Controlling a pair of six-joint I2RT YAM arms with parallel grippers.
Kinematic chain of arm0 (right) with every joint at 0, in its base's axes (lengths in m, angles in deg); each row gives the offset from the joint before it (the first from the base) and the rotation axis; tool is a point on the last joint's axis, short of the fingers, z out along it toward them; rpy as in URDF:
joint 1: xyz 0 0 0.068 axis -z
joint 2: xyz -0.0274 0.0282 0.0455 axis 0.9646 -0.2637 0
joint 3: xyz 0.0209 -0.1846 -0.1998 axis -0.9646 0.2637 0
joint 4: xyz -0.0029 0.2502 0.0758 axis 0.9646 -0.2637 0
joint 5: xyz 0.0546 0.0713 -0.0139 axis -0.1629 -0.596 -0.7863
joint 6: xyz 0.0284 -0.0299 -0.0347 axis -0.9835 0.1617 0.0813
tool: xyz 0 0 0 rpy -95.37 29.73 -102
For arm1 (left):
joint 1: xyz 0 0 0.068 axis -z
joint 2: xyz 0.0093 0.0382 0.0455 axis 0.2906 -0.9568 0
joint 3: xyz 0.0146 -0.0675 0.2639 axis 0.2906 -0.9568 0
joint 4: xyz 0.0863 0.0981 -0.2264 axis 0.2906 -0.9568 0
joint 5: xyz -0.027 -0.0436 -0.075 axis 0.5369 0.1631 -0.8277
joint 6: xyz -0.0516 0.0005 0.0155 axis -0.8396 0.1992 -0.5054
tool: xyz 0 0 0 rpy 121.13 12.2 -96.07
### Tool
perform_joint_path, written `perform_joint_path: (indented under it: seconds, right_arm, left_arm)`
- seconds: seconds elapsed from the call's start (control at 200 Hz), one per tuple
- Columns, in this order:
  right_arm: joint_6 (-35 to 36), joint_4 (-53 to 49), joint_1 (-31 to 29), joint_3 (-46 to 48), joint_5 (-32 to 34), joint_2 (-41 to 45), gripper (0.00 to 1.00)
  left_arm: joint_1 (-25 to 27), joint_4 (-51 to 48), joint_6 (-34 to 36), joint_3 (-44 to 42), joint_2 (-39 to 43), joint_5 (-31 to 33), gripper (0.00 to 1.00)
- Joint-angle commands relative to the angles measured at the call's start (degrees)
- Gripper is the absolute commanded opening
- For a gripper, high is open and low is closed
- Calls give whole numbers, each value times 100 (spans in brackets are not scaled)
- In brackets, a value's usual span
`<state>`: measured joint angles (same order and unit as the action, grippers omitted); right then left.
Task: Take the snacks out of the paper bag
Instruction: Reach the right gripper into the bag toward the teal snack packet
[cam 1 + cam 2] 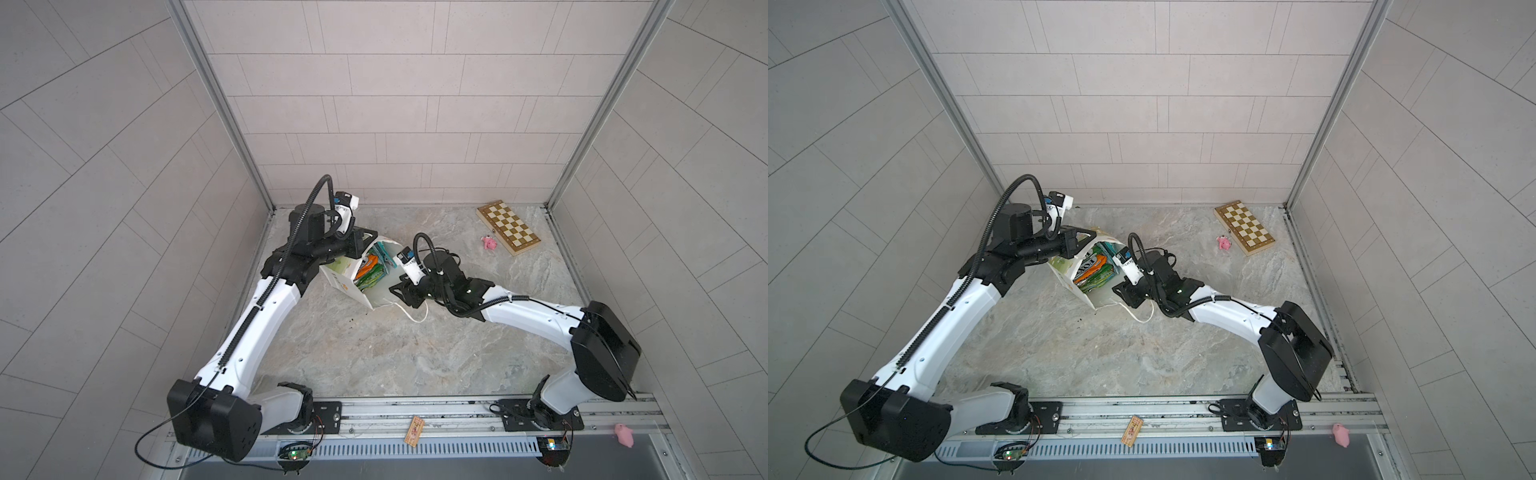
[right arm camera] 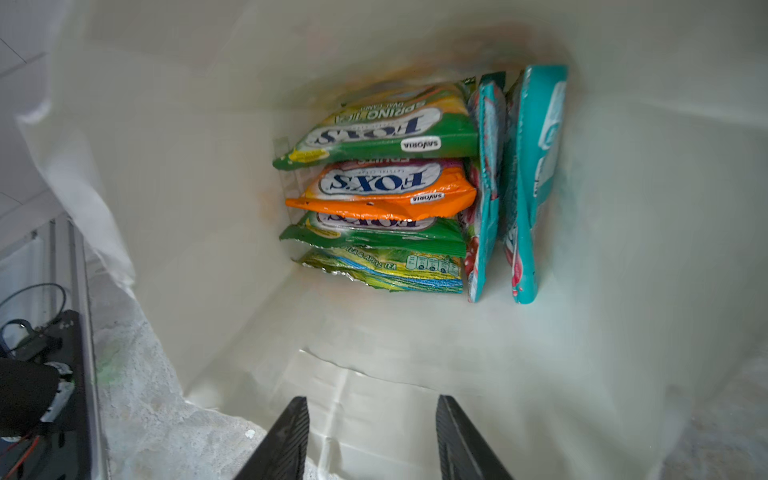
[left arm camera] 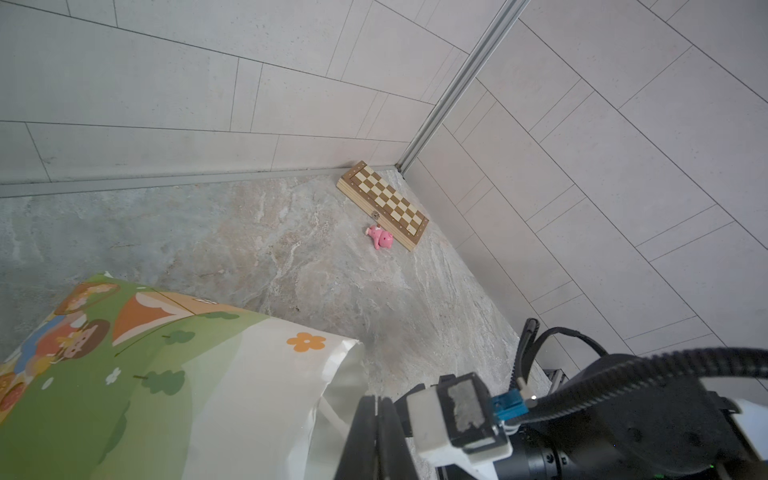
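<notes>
**Right claw at the bag's mouth, partly open and empty**

The paper bag (image 1: 343, 277) lies tipped on the marble table (image 1: 374, 353) with its mouth gaping toward the right arm. The left gripper (image 3: 377, 407) is pressed tight on the bag's upper rim.

The right gripper (image 2: 372, 440) sits just inside the mouth. Its jaws stand partly apart with nothing in them.

The snacks (image 2: 395, 187) all sit deep in the bag. The green-yellow packets (image 2: 386, 124) and the orange packet (image 2: 382, 195) are stacked flat, and the teal packets (image 2: 532, 187) stand on edge beside them. Only the bag's bare inner wall lies between claw and stack.

A white cord handle (image 1: 417, 321) trails under the right wrist. Well apart, a chessboard (image 1: 509, 227) lies by the far corner with a pink toy pig (image 1: 489, 242) just beside it. A second pink pig (image 1: 624, 435) and a small wooden piece (image 1: 413, 432) lie on the front rail (image 1: 457, 409).
</notes>
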<state>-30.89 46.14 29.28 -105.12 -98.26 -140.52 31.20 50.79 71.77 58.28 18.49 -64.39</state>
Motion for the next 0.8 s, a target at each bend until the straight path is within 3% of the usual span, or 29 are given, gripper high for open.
perform_joint_path:
  seconds: [0.0, 0.505, 0.791]
  right_arm:
    - [455, 80, -162, -234, 396, -235, 51]
    - [1232, 603, -508, -822, 2318, -1388, 46]
    - [1374, 549, -506, -1173, 2923, -1766, 40]
  left_arm:
    - [22, 27, 131, -55, 162, 57, 0]
    - [27, 101, 52, -90, 137, 29, 0]
    - [23, 102, 70, -100, 164, 40, 0]
